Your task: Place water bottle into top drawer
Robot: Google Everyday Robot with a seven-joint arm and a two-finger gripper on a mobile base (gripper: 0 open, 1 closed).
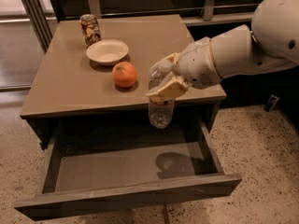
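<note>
The water bottle [161, 110] is clear plastic with a white cap, held upright in the air above the open top drawer [126, 164]. My gripper [167, 80] is shut on the bottle's upper part, coming in from the right on the white arm. The bottle's lower half hangs in front of the table's front edge, above the drawer's grey floor, right of its middle. The drawer is pulled out wide, and its floor holds nothing but the bottle's shadow.
On the table top [65, 85] stand an orange [124, 74], a white bowl [107, 51] and a short patterned can [90, 29] at the back left. Speckled floor surrounds the table. A dark wall lies behind on the right.
</note>
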